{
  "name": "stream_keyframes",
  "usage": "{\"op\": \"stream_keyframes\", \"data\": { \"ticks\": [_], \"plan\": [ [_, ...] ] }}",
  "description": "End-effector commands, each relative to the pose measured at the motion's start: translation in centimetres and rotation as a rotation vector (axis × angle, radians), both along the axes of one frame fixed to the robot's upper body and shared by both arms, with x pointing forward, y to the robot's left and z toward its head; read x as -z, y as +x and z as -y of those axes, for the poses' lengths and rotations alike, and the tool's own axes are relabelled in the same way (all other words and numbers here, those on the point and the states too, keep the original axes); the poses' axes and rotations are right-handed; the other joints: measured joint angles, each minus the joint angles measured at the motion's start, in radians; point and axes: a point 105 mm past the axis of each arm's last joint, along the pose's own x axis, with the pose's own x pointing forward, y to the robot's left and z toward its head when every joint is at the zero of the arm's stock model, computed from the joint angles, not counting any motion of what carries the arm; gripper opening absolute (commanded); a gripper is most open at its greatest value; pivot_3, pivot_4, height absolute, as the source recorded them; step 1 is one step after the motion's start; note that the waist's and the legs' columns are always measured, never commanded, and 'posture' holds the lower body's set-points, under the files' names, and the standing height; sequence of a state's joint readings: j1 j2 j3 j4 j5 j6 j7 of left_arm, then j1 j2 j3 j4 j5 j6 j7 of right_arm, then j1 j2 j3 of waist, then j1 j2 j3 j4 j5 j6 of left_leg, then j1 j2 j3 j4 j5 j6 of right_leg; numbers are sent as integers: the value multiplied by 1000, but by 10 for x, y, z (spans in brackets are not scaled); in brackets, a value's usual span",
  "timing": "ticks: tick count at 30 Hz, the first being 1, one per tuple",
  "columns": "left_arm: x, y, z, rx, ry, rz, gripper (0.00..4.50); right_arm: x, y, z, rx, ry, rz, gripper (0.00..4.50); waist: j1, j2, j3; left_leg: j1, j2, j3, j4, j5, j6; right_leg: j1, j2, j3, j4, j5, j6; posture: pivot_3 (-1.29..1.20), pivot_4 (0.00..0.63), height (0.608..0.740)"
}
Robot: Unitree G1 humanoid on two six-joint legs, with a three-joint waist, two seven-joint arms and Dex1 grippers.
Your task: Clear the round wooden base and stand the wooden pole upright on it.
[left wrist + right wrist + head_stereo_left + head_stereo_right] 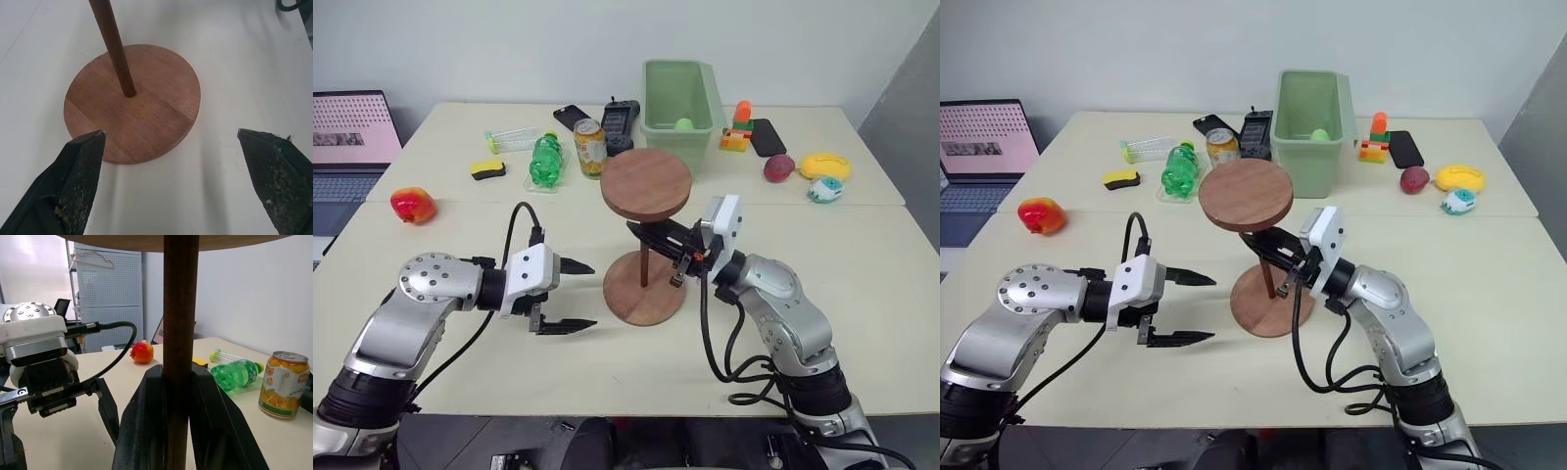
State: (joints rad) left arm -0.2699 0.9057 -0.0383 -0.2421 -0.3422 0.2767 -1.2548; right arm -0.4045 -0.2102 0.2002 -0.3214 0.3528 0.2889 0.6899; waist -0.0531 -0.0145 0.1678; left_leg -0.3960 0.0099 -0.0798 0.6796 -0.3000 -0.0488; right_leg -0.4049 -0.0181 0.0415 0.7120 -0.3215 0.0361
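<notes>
Right hand [658,257] pinches the wooden pole [644,264] partway up its shaft, both black fingers pressed flat against the dark rod, as the right wrist view shows up close. One of its fingers crosses in front of the pole in the head views, and the disc fixed at the pole's top is cut off by the upper edge of the right wrist view. The pole stands upright with its lower end at the centre of the round wooden base [641,287]; the left wrist view shows the rod meeting the middle of the disc, though whether it is fully seated in the hole cannot be told.

Left hand [579,296] hovers just to the left of the base with its fingers spread wide, holding nothing and apart from the wood; the base lies straight ahead between its two tips in the left wrist view.

The base rests flat on the desk [862,284] near the front middle, with bare surface all around it and toward the near edge. Further back stand a soda can [590,148], a green bottle [544,162] lying down, a green bin [680,100] and other small items, well apart from the base. A red fruit-like thing [412,205] sits at the far left, near a laptop [350,137] cut off by the frame.
</notes>
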Motion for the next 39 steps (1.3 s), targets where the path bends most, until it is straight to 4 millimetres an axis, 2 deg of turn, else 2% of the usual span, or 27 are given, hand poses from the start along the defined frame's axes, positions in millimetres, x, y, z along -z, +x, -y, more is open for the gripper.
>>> {"op": "stream_keyframes", "data": {
  "ticks": [1, 11, 14, 21, 30, 32, 33, 39],
  "plan": [
    [-6, 0, 0, 6, 0, 34, 4500, 27, 1, 0, 13, -81, -93, 240, 0, 0, -1, 0, 0, 0, 0, 0, 0, 0, 0, 0, 0, 0, 0, 0, 150, 740],
    [-6, 0, 1, 4, -2, 35, 4500, 54, 15, 1, 81, -168, -270, 240, 0, 0, -4, 5, 0, 1, 0, 0, 0, 5, 0, 1, 0, 0, 0, 0, 150, 740],
    [-6, 0, 1, 3, -3, 36, 4500, 60, 18, 2, 101, -201, -290, 239, 1, 0, -5, 18, 0, -1, -3, 0, 1, 18, 0, 0, -4, -1, -1, 0, 150, 740],
    [-6, 0, 2, -1, -8, 37, 4500, 79, 21, 9, 146, -272, -318, 239, 1, 1, -11, 34, 0, 0, -13, -1, 1, 34, 2, 0, -13, -1, -2, 0, 150, 740],
    [-8, 1, 4, 0, -12, 40, 4500, 57, 15, 2, 100, -225, -279, 239, 2, 1, -15, 34, 0, 0, -15, -1, 1, 34, 2, 0, -15, -1, -2, 0, 150, 740],
    [-9, 1, 5, 1, -13, 41, 4500, 51, 13, 0, 83, -216, -268, 940, 2, 1, -15, 34, 0, 0, -15, -1, 1, 34, 2, 0, -15, -2, -2, 0, 150, 740],
    [-9, 1, 5, 1, -13, 42, 4500, 49, 11, -1, 72, -214, -263, 1017, 3, 0, -15, 34, 0, 0, -15, -1, 1, 34, 2, 0, -15, -1, -2, 0, 150, 740],
    [-9, 1, 5, 5, -13, 45, 4500, 39, 3, -4, 34, -222, -209, 2356, 2, 2, -6, 24, 1, 1, -15, -1, 1, 24, 2, 1, -16, -1, -2, 0, 150, 740]
  ]
}}
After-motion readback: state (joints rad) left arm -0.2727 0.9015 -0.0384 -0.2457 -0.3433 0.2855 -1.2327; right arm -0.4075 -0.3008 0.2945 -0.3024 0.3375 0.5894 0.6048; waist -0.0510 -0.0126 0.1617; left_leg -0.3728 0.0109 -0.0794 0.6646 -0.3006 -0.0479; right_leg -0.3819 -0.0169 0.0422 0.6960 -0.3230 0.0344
